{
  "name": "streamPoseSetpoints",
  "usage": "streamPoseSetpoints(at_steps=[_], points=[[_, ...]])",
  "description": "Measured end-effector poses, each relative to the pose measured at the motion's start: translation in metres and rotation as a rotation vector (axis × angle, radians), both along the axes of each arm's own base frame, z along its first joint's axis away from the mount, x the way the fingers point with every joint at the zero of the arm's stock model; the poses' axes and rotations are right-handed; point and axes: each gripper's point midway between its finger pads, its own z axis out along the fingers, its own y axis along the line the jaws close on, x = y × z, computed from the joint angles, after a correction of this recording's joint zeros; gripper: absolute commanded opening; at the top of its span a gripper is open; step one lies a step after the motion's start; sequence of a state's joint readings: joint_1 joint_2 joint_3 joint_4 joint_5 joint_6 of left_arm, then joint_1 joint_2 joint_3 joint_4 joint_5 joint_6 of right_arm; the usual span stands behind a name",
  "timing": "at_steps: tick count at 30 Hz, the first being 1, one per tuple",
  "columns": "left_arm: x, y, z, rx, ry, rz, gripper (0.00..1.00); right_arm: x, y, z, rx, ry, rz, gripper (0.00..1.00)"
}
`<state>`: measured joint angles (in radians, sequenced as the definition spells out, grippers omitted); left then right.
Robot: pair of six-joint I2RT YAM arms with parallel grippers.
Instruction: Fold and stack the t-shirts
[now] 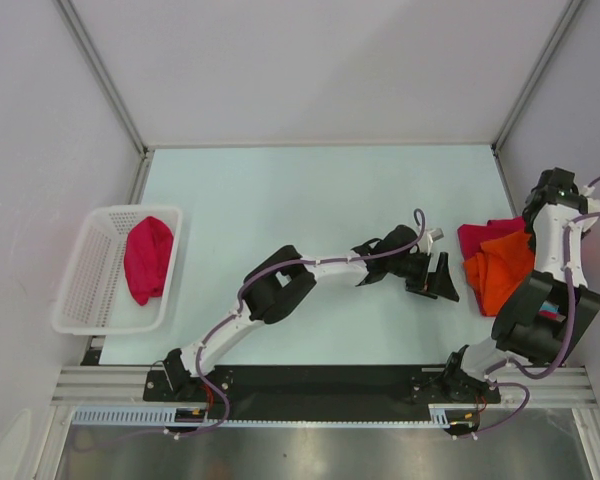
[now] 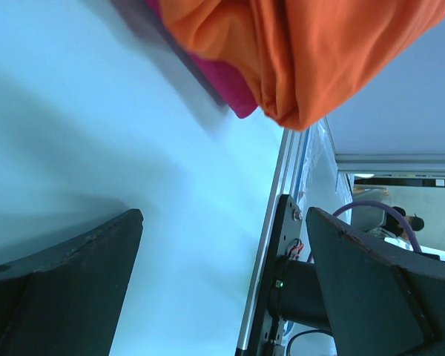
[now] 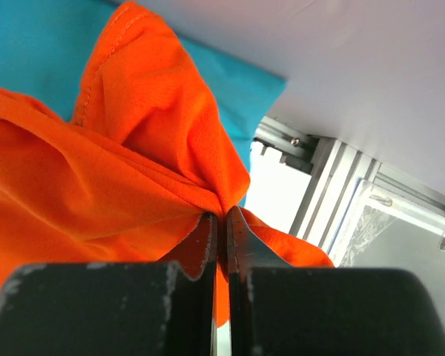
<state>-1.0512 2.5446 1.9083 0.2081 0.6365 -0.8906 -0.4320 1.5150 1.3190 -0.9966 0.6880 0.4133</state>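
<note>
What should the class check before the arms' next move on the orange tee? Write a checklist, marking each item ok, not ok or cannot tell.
1. Right gripper shut on orange tee: ok.
2. Left gripper open and empty: ok.
3. Orange tee lying flat: not ok, it is bunched.
4. Orange tee over red tee: ok, it partly covers it.
5. Red tee neatly folded: cannot tell, mostly covered.
6. Basket tee out of basket: not ok.
</note>
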Motion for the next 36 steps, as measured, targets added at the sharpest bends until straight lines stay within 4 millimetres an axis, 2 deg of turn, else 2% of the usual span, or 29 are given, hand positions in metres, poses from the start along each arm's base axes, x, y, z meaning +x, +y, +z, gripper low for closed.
streamPoseSetpoints(at_steps=[7,11,13,14,15,19,24,29,32,34,36], points=[[-0.001,0.002,0.0,0.0,0.0,0.001,1.0,-0.014,-0.028,0.002,-0.028,-0.027,-0.093,0.0],[-0.001,0.003,-0.001,-0.001,-0.001,0.001,1.0,-0.015,-0.037,-0.006,-0.033,-0.003,-0.119,0.0],[-0.001,0.003,0.0,-0.001,-0.001,0.001,0.99,-0.013,-0.038,-0.014,-0.019,0.018,-0.118,0.07],[-0.001,0.003,0.0,-0.001,-0.001,0.001,1.0,-0.011,-0.038,-0.017,-0.011,0.026,-0.117,0.18],[-0.001,0.003,0.0,-0.001,-0.001,0.001,1.0,-0.008,-0.038,-0.02,0.0,0.028,-0.111,0.46],[-0.001,0.003,0.0,-0.001,-0.001,0.001,1.0,0.001,-0.031,-0.022,0.03,0.018,-0.082,0.5],[-0.001,0.003,0.0,-0.001,-0.001,0.001,0.99,0.03,-0.019,0.004,0.004,-0.032,-0.003,0.51],[-0.001,0.003,0.0,-0.001,-0.001,0.001,1.0,0.07,0.0,0.057,-0.062,-0.137,0.1,0.52],[-0.001,0.004,-0.001,0.001,-0.001,0.001,0.99,0.08,0.01,0.077,-0.084,-0.188,0.135,0.52],[-0.002,0.005,-0.001,0.003,0.0,0.001,1.0,0.079,0.011,0.079,-0.084,-0.19,0.137,0.52],[-0.004,0.008,-0.001,0.009,0.002,0.002,0.99,0.075,0.011,0.07,-0.074,-0.172,0.13,0.51]])
